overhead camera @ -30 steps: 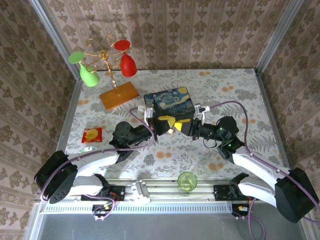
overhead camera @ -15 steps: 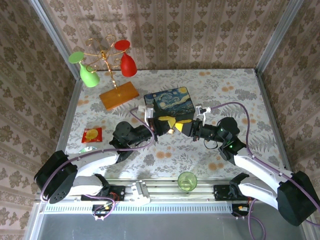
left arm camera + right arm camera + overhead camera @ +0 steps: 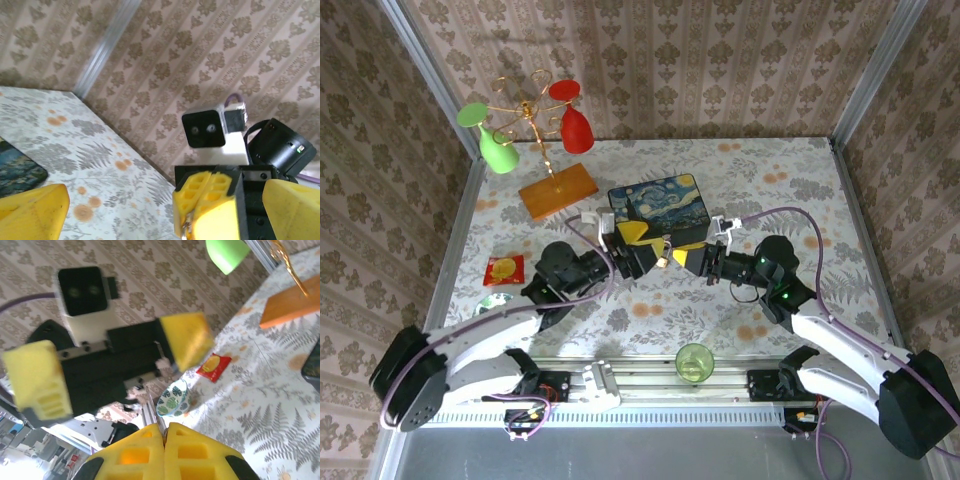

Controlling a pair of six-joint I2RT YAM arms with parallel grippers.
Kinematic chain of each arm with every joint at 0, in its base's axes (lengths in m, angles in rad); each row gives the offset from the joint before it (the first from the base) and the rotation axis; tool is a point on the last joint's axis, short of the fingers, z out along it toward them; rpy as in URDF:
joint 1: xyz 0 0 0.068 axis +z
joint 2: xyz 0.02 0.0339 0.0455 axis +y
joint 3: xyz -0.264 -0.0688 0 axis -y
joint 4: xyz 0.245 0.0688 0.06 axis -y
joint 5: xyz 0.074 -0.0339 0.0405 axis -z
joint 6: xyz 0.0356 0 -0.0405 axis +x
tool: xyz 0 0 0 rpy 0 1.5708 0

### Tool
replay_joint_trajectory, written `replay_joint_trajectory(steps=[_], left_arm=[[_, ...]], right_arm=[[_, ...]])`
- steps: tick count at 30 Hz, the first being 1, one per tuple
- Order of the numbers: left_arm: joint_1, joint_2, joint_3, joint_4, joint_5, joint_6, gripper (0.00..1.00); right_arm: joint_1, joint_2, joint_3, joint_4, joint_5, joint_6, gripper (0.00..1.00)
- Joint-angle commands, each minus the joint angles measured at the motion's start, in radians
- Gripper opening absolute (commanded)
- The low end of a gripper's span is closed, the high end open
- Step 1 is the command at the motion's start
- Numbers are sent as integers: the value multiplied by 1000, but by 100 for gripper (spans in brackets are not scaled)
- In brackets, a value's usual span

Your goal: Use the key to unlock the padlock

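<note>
While R gripper (image 3: 164, 431) pinches the key (image 3: 151, 410) (thin sliver), L gripper (image 3: 642, 248) gapes wide — facing it.

You see the left gripper (image 3: 165, 202) spread wide; opposite it, the right gripper (image 3: 210, 205) pinches the key (image 3: 186, 230).

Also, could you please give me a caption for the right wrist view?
Right gripper, shut on the key, faces the open left gripper above the floral tablecloth.
</note>
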State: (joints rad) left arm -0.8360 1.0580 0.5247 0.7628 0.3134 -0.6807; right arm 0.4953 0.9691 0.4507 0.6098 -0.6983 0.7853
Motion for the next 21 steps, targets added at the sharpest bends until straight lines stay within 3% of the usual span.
replay_joint_trajectory(steps=[1,5,12,16,21], left_arm=[[5,-73,62,-284,-130,128,100],[6,-67,63,-355,-171,153,100],[2,136,131,-480,-161,125,100],[0,246,197,-557,-149,156,99],[1,390,263,-587,-142,179,92]], right_arm=[[-1,-12,-10,-135,63,-30,0],[-4,-12,-15,-231,135,-24,0],[-26,-21,36,-675,523,-26,0],[-50,-27,7,-682,535,-12,0],[-56,-43,-8,-696,540,-26,0]])
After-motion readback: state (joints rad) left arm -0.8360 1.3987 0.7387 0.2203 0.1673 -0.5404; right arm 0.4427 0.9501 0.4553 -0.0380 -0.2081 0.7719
